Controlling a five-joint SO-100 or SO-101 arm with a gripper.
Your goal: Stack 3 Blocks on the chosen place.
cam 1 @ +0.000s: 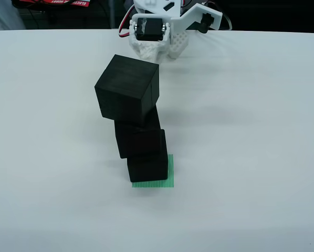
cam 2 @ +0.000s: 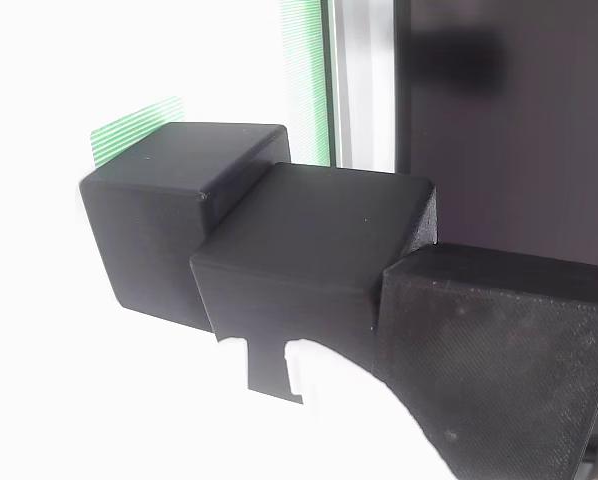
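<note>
Three black cubes stood stacked on the green patch (cam 1: 169, 177): the bottom cube (cam 1: 148, 167), the middle cube (cam 1: 140, 139) and the top cube (cam 1: 127, 90), each twisted and offset from the one below, the column upright. The white arm (cam 1: 162, 29) sat folded at the far edge of the table (cam 1: 262, 131), well apart from the stack. Its claw was in view, its two fingers slightly apart. The stack hid most of the patch.

- A white table (cam 1: 262, 157) fills the scene, evenly and brightly lit.
- Behind its far edge lies a dark strip with what may be red packaging (cam 1: 52, 3).
</note>
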